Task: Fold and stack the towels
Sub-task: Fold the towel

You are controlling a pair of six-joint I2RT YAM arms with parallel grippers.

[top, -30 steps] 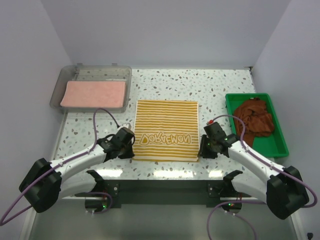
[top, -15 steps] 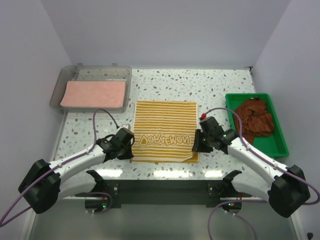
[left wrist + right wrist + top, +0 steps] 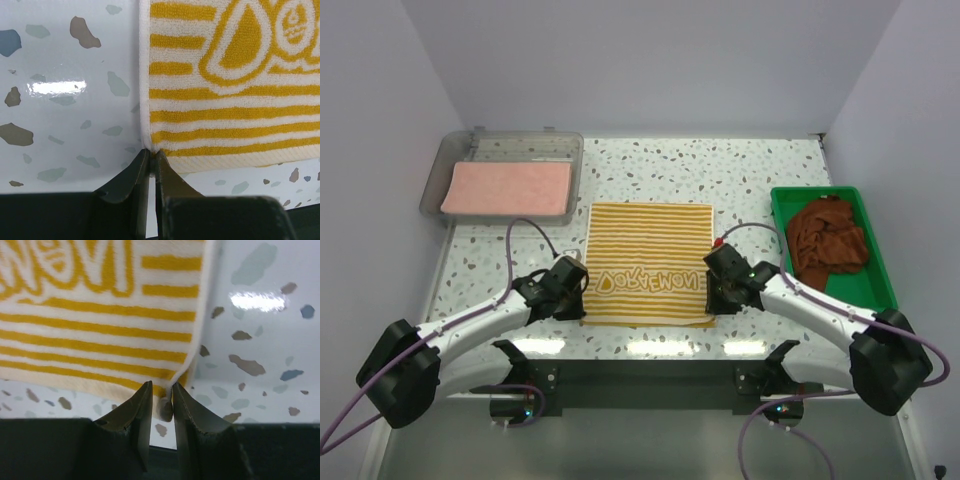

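One yellow-and-white striped towel (image 3: 650,250) flat at centre of table (image 3: 760,180), lettered band near front, left gripper (image 3: 150,155) pinching near-left corner, right gripper (image 3: 162,390) part open around near-right corner, one pink towel (image 3: 507,187) in clear bin (image 3: 525,140), rust-brown heap (image 3: 830,235) in green tray (image 3: 880,290), count unclear

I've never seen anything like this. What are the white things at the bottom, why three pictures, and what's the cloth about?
Those are two robot arms, a left arm and a right arm, bolted to a speckled table. The wide picture comes from a camera above and behind them; each close-up comes from a camera on one wrist, looking past its two fingers. A striped towel lies spread in the middle, a pink towel lies in a clear bin at far left, and crumpled brown towels sit in a green tray on the right. The left gripper pinches the striped towel's near left corner; the right gripper is part open around its near right corner.
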